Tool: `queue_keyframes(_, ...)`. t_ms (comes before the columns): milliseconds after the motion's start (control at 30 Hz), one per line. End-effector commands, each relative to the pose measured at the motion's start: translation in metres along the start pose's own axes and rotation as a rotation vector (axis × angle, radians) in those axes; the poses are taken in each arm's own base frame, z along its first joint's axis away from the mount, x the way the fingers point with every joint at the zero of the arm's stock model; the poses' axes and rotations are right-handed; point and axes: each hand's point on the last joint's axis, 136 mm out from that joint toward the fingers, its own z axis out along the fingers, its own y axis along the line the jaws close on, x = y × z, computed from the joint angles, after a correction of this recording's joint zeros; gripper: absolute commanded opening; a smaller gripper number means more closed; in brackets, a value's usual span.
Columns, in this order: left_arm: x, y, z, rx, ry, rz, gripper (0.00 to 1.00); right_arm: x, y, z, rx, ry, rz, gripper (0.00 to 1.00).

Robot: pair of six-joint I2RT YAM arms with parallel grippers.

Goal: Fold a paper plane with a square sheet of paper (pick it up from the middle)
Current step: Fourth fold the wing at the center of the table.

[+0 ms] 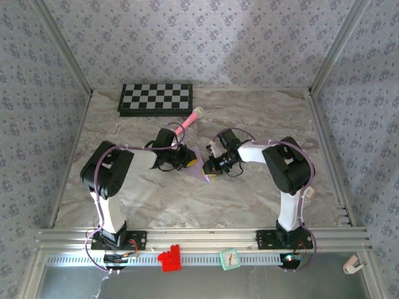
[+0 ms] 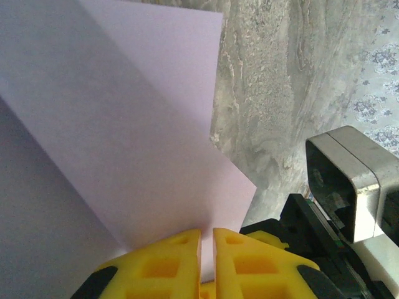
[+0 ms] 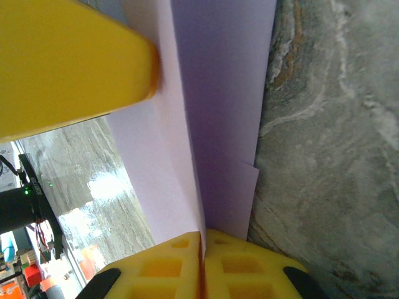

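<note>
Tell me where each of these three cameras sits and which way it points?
Top: high behind the robot, looking down on the table; the left arm and right arm meet at the paper.
Left wrist: on the left arm, looking along its yellow left gripper, shut on the paper.
Right wrist: on the right arm, looking along its right gripper, also shut on the paper.
Shared: both wrist views show the paper's folds over the marble table.

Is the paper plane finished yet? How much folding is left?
Not yet. Done: the lavender sheet of paper already has a crease and overlapping layers. In hand: the left gripper and right gripper both pinch it shut, close together. Left: it looks like a broad folded shape, not a slim dart, so more folds probably remain.
</note>
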Motion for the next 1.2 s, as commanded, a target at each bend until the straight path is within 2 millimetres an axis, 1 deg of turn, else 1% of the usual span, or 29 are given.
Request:
queue_keyframes(0,-0.001,-0.009,0.004,0.026,0.01,0.028,0.14,0.02,-0.031,0.008,0.093,0.068,0.075,0.11)
queue_keyframes(267,-0.001,0.001,0.008,0.002,0.015,0.008,0.13,0.021,-0.031,0.006,0.097,0.068,0.077,0.12)
queue_keyframes(433,0.0,0.008,0.01,-0.019,0.018,-0.001,0.14,0.02,-0.025,0.003,0.084,0.064,0.073,0.14)
queue_keyframes(700,0.001,0.018,0.011,-0.053,0.017,-0.01,0.13,0.008,0.007,-0.017,0.0,0.022,0.067,0.21)
queue_keyframes(900,0.002,0.021,0.012,-0.059,0.019,-0.014,0.13,0.01,0.022,-0.027,-0.044,0.008,0.095,0.24)
queue_keyframes(967,0.001,0.021,0.012,-0.059,0.018,-0.016,0.13,0.013,0.022,-0.027,-0.044,0.012,0.106,0.24)
queue_keyframes(1167,0.002,0.021,0.012,-0.06,0.018,-0.015,0.14,0.024,0.013,-0.022,-0.013,0.037,0.142,0.24)
